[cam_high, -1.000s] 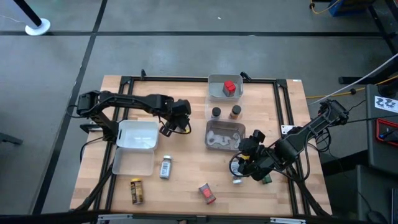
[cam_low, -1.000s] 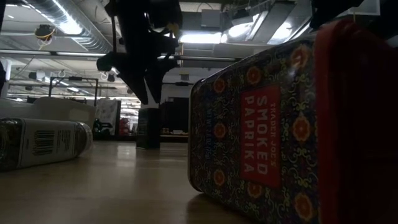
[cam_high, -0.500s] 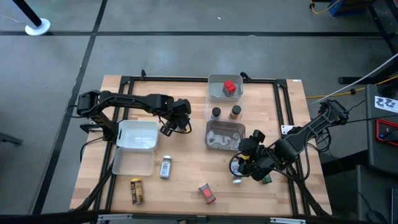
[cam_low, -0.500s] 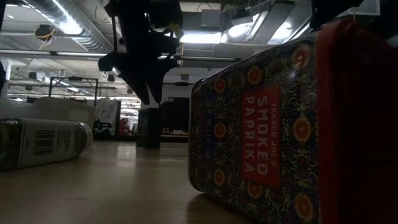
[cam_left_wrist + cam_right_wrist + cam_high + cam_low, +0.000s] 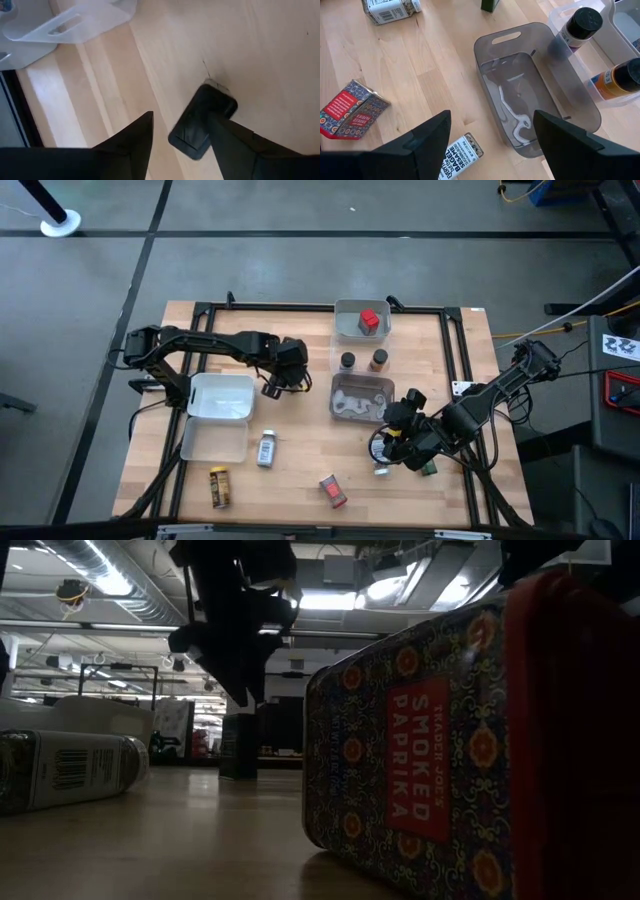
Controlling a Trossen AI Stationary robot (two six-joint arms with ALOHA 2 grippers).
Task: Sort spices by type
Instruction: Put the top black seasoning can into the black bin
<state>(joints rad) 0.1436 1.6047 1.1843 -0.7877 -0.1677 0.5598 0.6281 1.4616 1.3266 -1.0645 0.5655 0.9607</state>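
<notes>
Just beneath the right claw [image 5: 397, 448], fingers spread and empty, a silver-grey jar [image 5: 461, 156] lies on its side.

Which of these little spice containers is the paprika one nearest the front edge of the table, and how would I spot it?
Start at the grey tray in the middle of the wooden table. Move toward the table's front edge; the smoked paprika tin lies there, tipped on its side. Unlike the silver-grey jar and the yellow jar farther left, it is red and boxy.
</notes>
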